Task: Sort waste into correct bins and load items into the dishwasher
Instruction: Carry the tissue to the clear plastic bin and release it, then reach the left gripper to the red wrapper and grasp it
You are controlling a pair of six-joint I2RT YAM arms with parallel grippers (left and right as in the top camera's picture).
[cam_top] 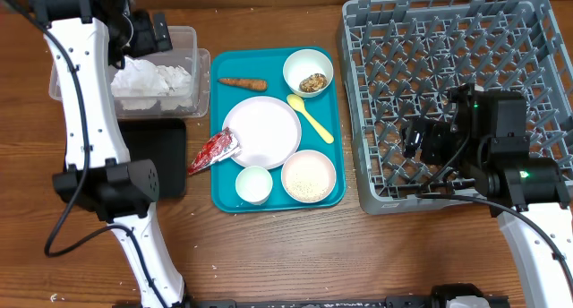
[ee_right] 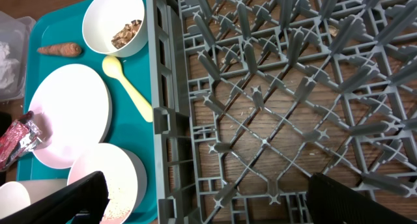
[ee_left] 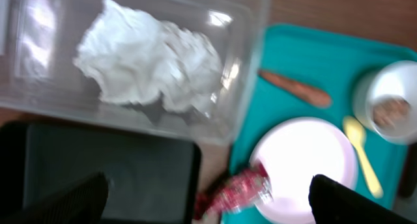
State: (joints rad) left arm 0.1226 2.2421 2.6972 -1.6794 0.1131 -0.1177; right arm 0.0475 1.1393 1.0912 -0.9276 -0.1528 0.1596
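Nearest to us on the wooden table (cam_top: 286, 254), the small white cup (cam_top: 253, 184) and the bowl (cam_top: 288, 167) holding loose white rice (cam_top: 310, 179) stand side by side along the near edge of the teal tray (cam_top: 269, 71). Just beyond them the white plate (cam_top: 261, 132) sits at the tray's middle. The red snack wrapper (cam_top: 213, 152) lies slanted over the tray's left edge, one end resting on the plate's left rim. To the left of the tray, beside the wrapper, we see the black tray (cam_top: 166, 142), partly hidden under the left arm (cam_top: 89, 120). To the right of the plate the yellow spoon (cam_top: 310, 117) lies on the tray, bowl end pointing far. Farther on, the carrot (cam_top: 242, 82) lies at the tray's far left and the second bowl (cam_top: 291, 68) with brown food scraps (cam_top: 312, 81) at its far right. Left of the carrot, the clear tub (cam_top: 186, 41) holds the crumpled napkin (cam_top: 150, 82). The left gripper (ee_left: 208, 208) hangs above that tub, its jaws wide apart with nothing between them. The grey dish rack (cam_top: 466, 39) fills the right side of the table from near to far. The right gripper (ee_right: 208, 208) hovers over the rack's near left part, jaws also spread wide and holding nothing.
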